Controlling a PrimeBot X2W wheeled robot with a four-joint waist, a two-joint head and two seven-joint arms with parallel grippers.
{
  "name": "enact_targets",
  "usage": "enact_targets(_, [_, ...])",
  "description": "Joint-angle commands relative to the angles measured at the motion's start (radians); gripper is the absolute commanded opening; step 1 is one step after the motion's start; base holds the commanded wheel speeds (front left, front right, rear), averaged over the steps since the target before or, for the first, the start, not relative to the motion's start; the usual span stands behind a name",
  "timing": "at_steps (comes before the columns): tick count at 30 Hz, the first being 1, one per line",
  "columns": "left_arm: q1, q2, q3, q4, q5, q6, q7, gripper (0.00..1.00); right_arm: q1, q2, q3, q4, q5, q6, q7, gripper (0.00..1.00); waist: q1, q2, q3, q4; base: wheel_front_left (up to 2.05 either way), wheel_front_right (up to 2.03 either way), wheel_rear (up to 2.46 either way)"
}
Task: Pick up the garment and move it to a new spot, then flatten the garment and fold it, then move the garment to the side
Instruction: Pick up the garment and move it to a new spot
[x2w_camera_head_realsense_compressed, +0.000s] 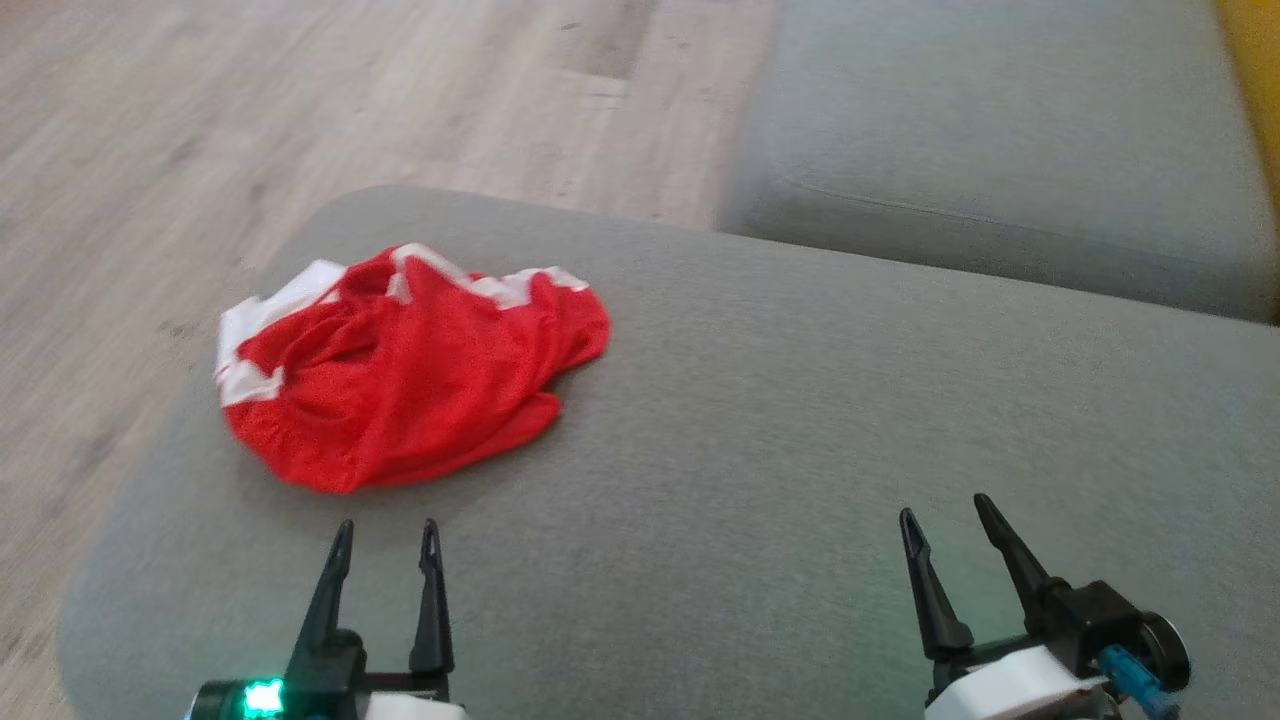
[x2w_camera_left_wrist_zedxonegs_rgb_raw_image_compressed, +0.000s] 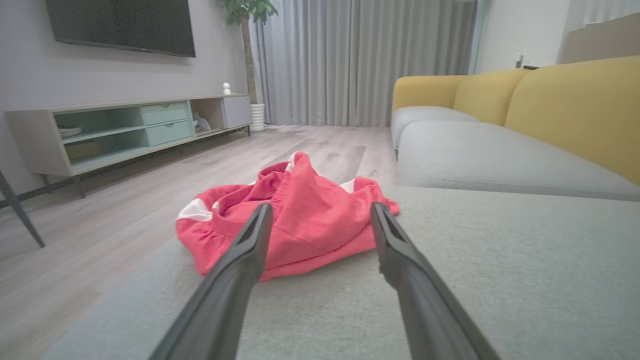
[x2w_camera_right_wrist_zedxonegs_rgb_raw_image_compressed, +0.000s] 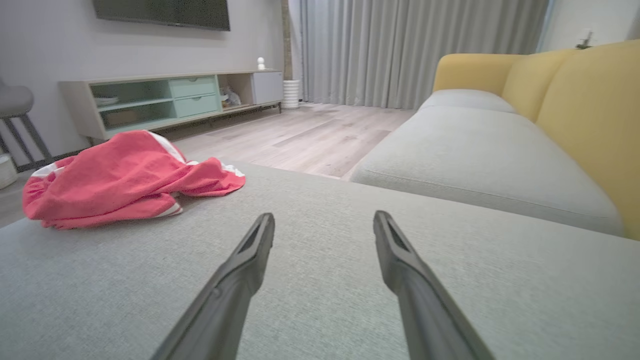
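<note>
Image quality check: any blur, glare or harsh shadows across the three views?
Head view: soft overall, floor smeared, garment readable. Left wrist view: garment crisp, left gripper soft near the lens. Right wrist view: even light, no glare, faint shadow under garment.

A big grey sofa seat (x2w_camera_head_realsense_compressed: 800, 400) lies in front. Another grey seat (x2w_camera_head_realsense_compressed: 1000, 130) is at 1 o'clock, and the wood floor (x2w_camera_head_realsense_compressed: 250, 120) at 11 o'clock. A TV (x2w_camera_left_wrist_zedxonegs_rgb_raw_image_compressed: 120, 25) hangs at 10 o'clock over a long cabinet (x2w_camera_left_wrist_zedxonegs_rgb_raw_image_compressed: 27, 142) with green drawers (x2w_camera_left_wrist_zedxonegs_rgb_raw_image_compressed: 167, 122). Grey curtains (x2w_camera_left_wrist_zedxonegs_rgb_raw_image_compressed: 360, 60) hang at 12 o'clock. Yellow sofa backs (x2w_camera_left_wrist_zedxonegs_rgb_raw_image_compressed: 575, 110) stand at 2 o'clock.
</note>
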Motion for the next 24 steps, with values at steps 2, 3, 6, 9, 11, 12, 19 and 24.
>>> enact_targets(2, [-0.044,0.0,0.046,-0.038,0.009,0.0,-0.01,1.0,-0.048,-0.01,0.021,-0.033,0.007,-0.001,-0.014,1.0,-0.0001,-0.0001,0.009,0.074,0.0,0.0,0.0])
enact_targets(3, [-0.044,0.0,0.051,-0.04,0.008,0.001,-0.01,1.0,-0.049,-0.01,0.022,-0.032,0.006,-0.001,-0.014,1.0,-0.0001,-0.0001,0.01,0.086,0.0,0.0,0.0])
enact_targets(6, [-0.044,0.0,0.069,-0.047,0.01,0.001,-0.01,1.0,-0.055,-0.01,0.026,-0.028,0.007,-0.001,-0.014,1.0,-0.0001,-0.0001,0.015,0.112,0.0,0.0,0.0])
enact_targets(9, [-0.052,0.002,0.09,-0.062,0.015,-0.001,-0.01,1.0,-0.06,-0.01,0.023,-0.025,0.006,-0.001,-0.014,1.0,-0.0001,-0.0001,0.024,0.127,0.0,0.0,0.0])
enact_targets(11, [-0.064,0.006,0.105,-0.082,0.02,-0.001,-0.01,1.0,-0.061,-0.01,0.021,-0.026,0.002,-0.001,-0.014,1.0,-0.0001,-0.0001,0.03,0.132,0.0,0.0,0.0])
enact_targets(12, [-0.072,0.008,0.114,-0.093,0.02,0.0,-0.01,1.0,-0.061,-0.01,0.02,-0.026,-0.002,-0.001,-0.014,1.0,-0.0001,-0.0001,0.034,0.132,0.0,0.0,0.0])
enact_targets(19, [-0.191,0.066,0.18,-0.162,0.039,-0.011,-0.01,1.0,-0.06,-0.01,0.004,-0.033,-0.045,-0.001,-0.014,1.0,-0.0001,-0.0001,0.073,0.113,0.0,0.0,0.0])
enact_targets(24, [-0.376,0.127,0.192,-0.141,0.043,-0.051,-0.01,1.0,-0.079,-0.01,-0.021,-0.051,-0.107,-0.001,-0.014,1.0,-0.0001,-0.0001,0.156,0.096,0.0,0.0,0.0])
